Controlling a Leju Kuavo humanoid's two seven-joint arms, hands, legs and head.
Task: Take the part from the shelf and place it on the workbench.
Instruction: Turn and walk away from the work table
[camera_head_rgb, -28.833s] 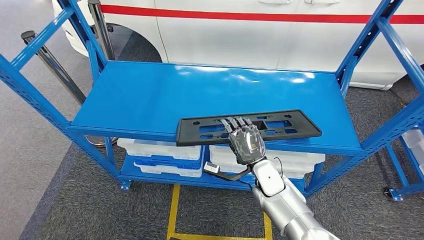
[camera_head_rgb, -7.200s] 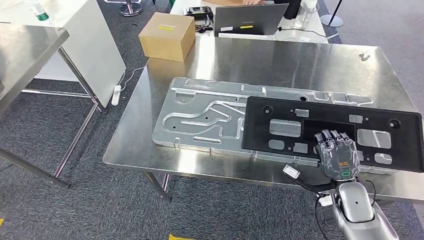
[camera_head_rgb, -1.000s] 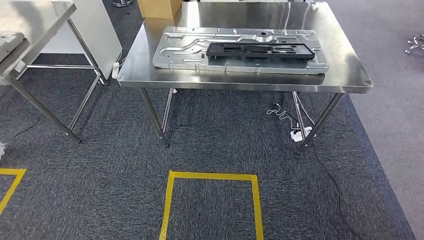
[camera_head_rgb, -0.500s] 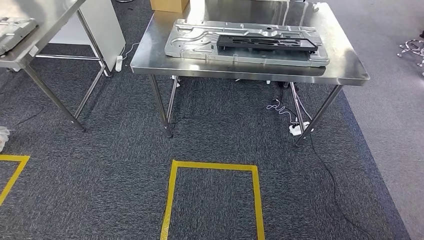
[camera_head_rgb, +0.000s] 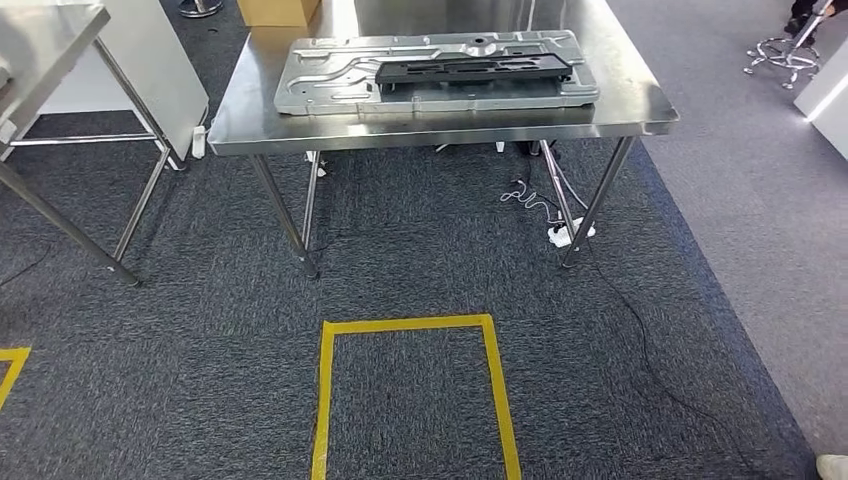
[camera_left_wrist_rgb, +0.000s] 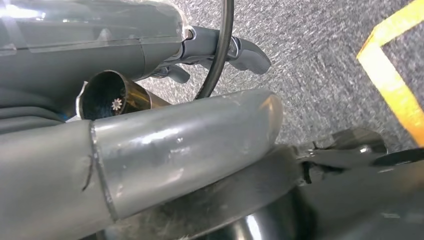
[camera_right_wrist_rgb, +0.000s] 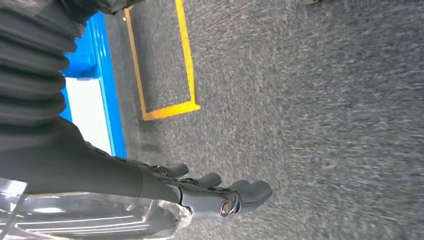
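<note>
The part (camera_head_rgb: 473, 68) lies on the metal plate (camera_head_rgb: 320, 75) on the workbench (camera_head_rgb: 440, 128), so placing looks done. The right hand (camera_right_wrist_rgb: 200, 192) hangs empty, fingers loosely apart; the left hand (camera_left_wrist_rgb: 220, 52) also seems empty, though I cannot tell its pose. Next is likely turning right, away from the workbench

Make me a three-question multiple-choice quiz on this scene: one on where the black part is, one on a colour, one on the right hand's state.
1. Where does the black part lie?
A. On the floor
B. On the metal plate on the workbench
C. On a blue shelf

2. What colour is the floor tape?
A. Yellow
B. Red
C. White

3. What is the right hand doing?
A. Gripping the part
B. Holding a box
C. Holding nothing

Answers: 1 B, the part rests on the plate atop the bench. 2 A, the tape outline is yellow. 3 C, its fingers hang over bare carpet.
</note>
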